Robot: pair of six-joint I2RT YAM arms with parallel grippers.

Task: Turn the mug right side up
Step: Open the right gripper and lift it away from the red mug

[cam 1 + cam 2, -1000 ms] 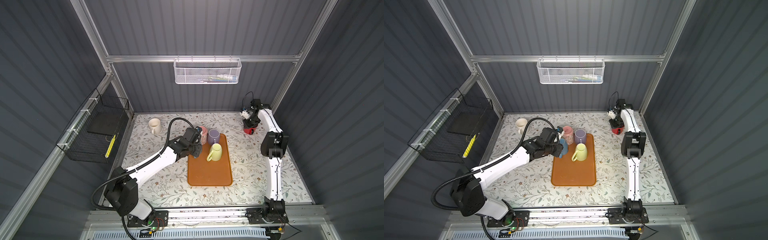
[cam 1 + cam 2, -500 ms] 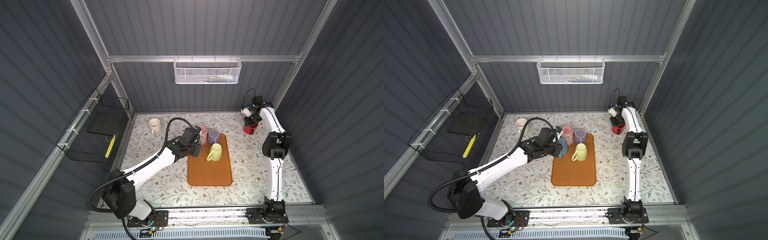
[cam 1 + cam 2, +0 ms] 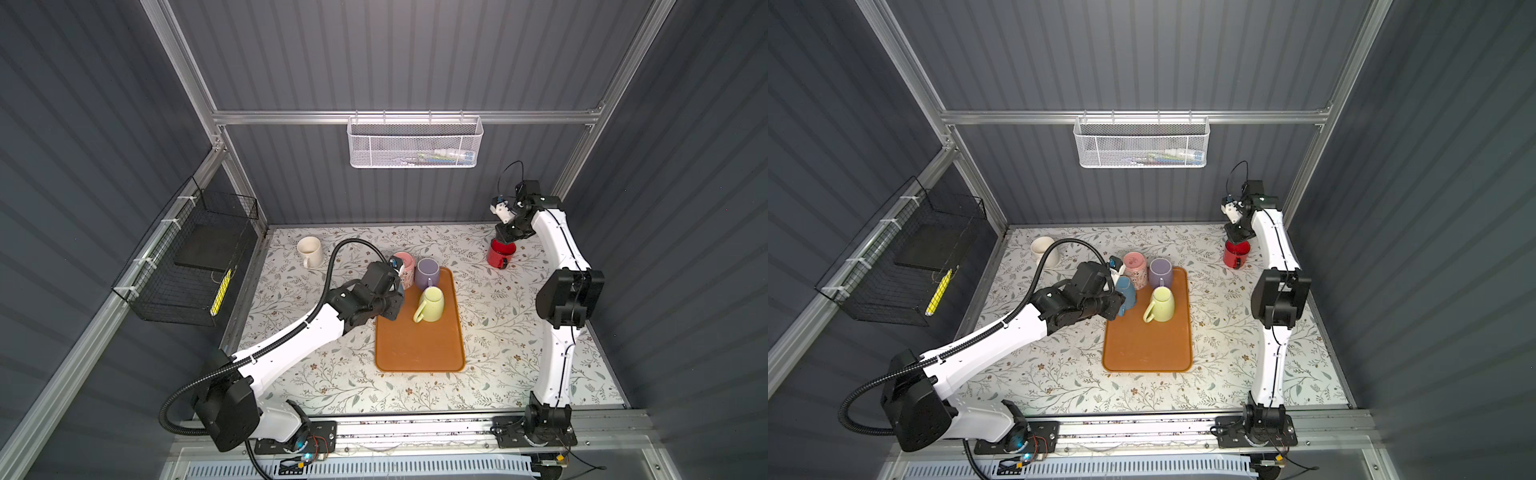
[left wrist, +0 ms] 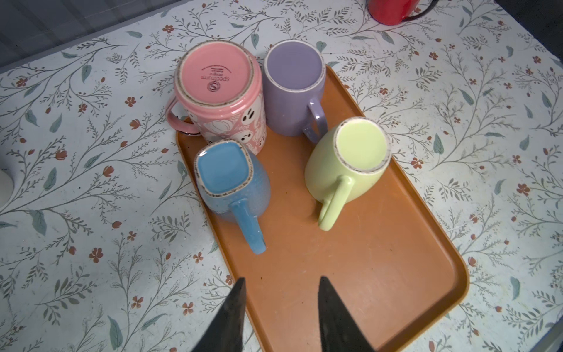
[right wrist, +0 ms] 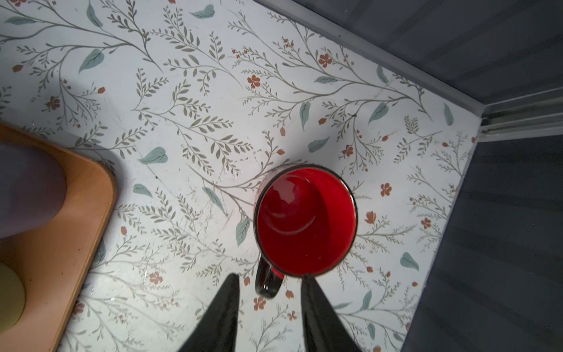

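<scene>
Blue mug (image 4: 231, 179) is sitting upside down at orange tray's (image 4: 380, 274) edge, handle pointing twd my L end effector (image 4: 282, 279), hovering w/ jaws apart, gripping nothing; my R end effector (image 5: 269, 275) is hanging released over upright red mug (image 5: 304, 219) on the surface (image 5: 182, 91).

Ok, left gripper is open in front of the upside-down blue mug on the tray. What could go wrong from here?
1. The blue mug stands close against the pink mug at a corner of the tray; tipping it could knock the pink one off the rim.
2. The left gripper faces only its thin handle; a handle grip may slip mid-turn.
3. The upright red mug has its handle below the open fingers of the right gripper; dipping back down could snag it.
</scene>
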